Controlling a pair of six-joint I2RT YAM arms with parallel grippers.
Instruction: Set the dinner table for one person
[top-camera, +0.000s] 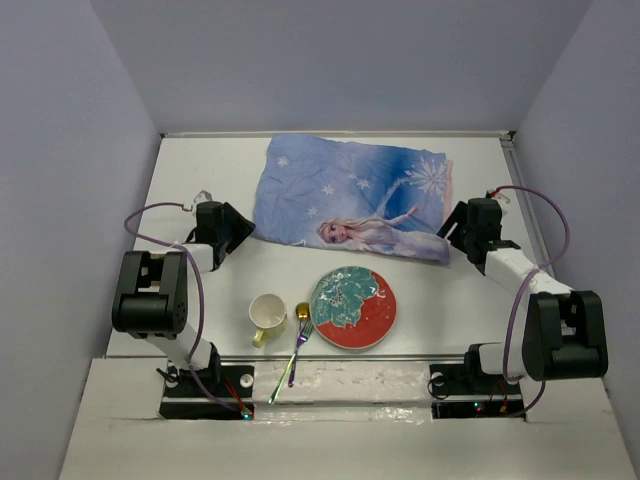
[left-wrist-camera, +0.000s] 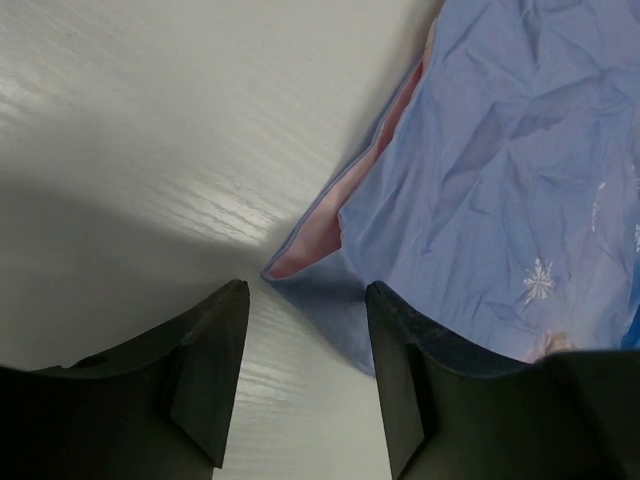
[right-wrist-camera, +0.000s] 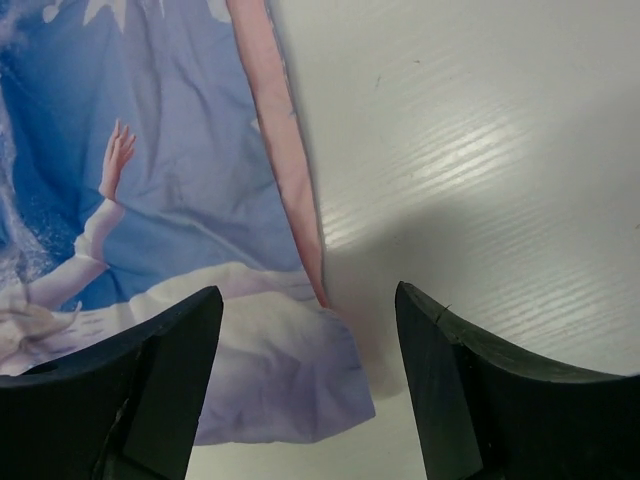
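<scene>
Blue princess mat (top-camera: 350, 195) lies flat on the dinner table (top-camera: 200, 170) toward the 12 o'clock side, long axis running 9 to 3 and a bit skewed, the right end sitting nearer than the left. Both claws are at its near corners. Left gripper (left-wrist-camera: 305, 300) has its jaws spread with nothing pinched; in the left wrist view the mat's near-left corner lies on the table just ahead of the gap, toward 1 o'clock, with a pink underside edge folded up. Right gripper (right-wrist-camera: 310, 300) is spread too and holds nothing; in the right wrist view the near-right corner lies flat between the fingers, biased to 9 o'clock. The mat looks laid out, though not square to the table. The rest is not yet on it: the plate (top-camera: 353, 308) sits at 6 o'clock of the mat and apart from it, the cup (top-camera: 268, 313) at 9 o'clock of the plate, and two pieces of cutlery (top-camera: 296, 350) between them, handles running to 7 o'clock. Likely next is the plate, about midway between the arms; cup and cutlery are nearer the left arm. The cutlery lies just beside the plate's rim — a crowding risk on that side.
</scene>
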